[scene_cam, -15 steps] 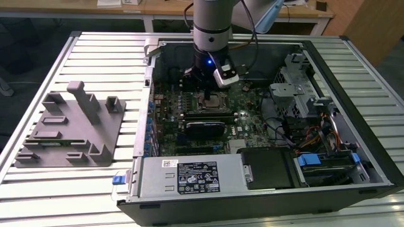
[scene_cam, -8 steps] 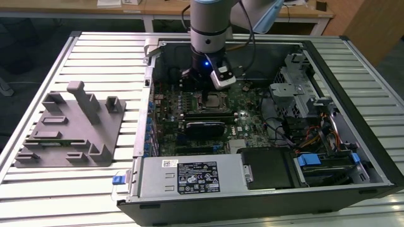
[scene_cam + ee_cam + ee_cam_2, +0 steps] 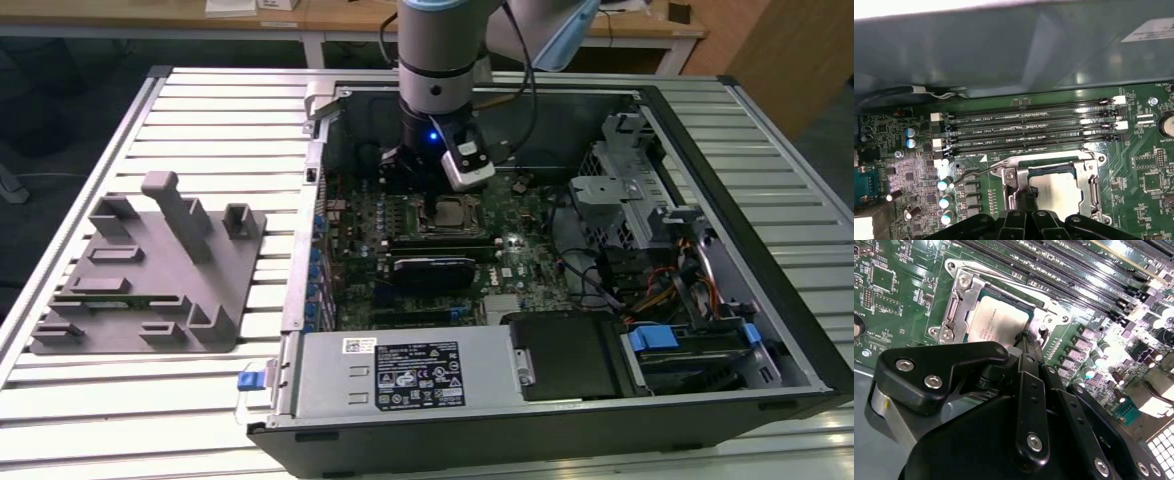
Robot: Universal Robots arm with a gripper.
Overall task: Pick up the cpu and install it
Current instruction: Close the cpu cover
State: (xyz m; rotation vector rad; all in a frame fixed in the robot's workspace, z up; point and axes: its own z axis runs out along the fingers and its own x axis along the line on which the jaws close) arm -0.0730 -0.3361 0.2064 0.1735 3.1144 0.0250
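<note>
The cpu (image 3: 999,320) is a small silvery-grey square lying flat in its socket on the green motherboard, with the metal socket frame (image 3: 961,295) around it. My gripper (image 3: 1026,338) is just above the cpu's edge, black fingers drawn together to a point and nothing between them. In the first wrist view the cpu (image 3: 1056,190) lies beside the gripper (image 3: 1029,194), and a thin wire lever (image 3: 979,171) runs along the socket frame (image 3: 1089,185). From the exterior view, the arm reaches down into the open computer case, with the gripper (image 3: 447,195) over the cpu (image 3: 454,213).
Memory slots (image 3: 1029,132) run alongside the socket. A black block (image 3: 434,272) sits on the board below the socket. A drive cage (image 3: 627,190) and cables are at the exterior view's right, a power supply (image 3: 400,370) at the front, and a grey fixture (image 3: 147,270) on the slatted table to the left.
</note>
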